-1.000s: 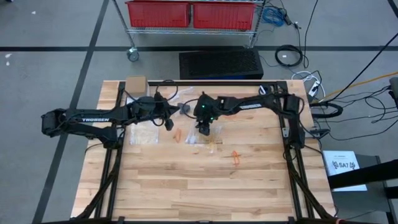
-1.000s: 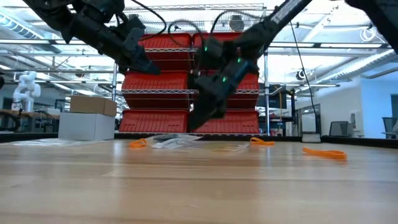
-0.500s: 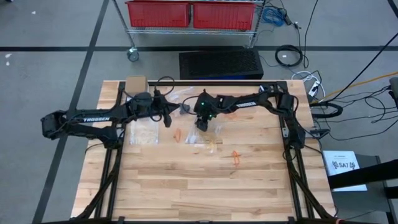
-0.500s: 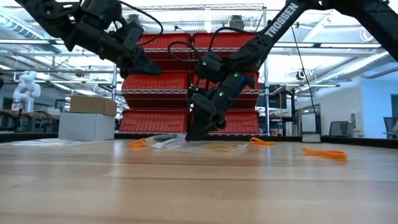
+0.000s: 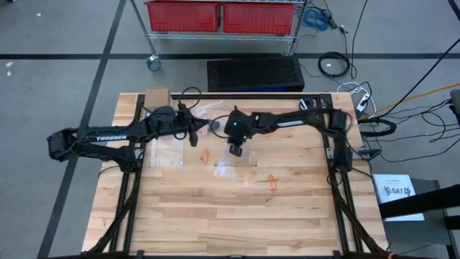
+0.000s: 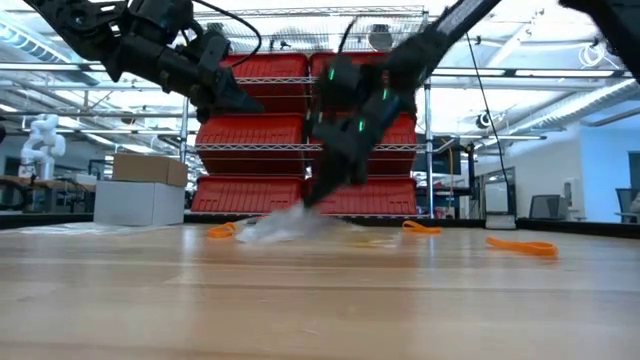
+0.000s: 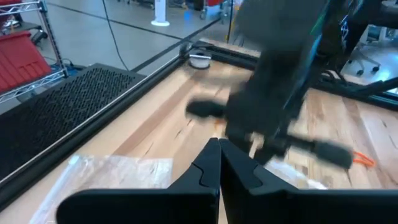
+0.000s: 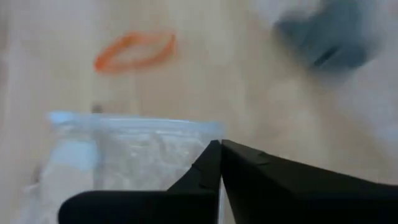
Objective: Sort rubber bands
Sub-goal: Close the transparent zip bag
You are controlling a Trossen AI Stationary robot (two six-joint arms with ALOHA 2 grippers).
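We've got the right gripper (image 5: 235, 150) clenched on a clear bag (image 8: 134, 155) at table centre; the orange rubber band (image 5: 205, 155) at nine o'clock likely needs bagging next.

Right arm (image 7: 280, 93) smeared by motion blur in left wrist view; clear plastic bag (image 8: 124, 162) blurred, cut off at picture edge in right wrist view, contents unreadable; rubber bands near table centre too small to count.
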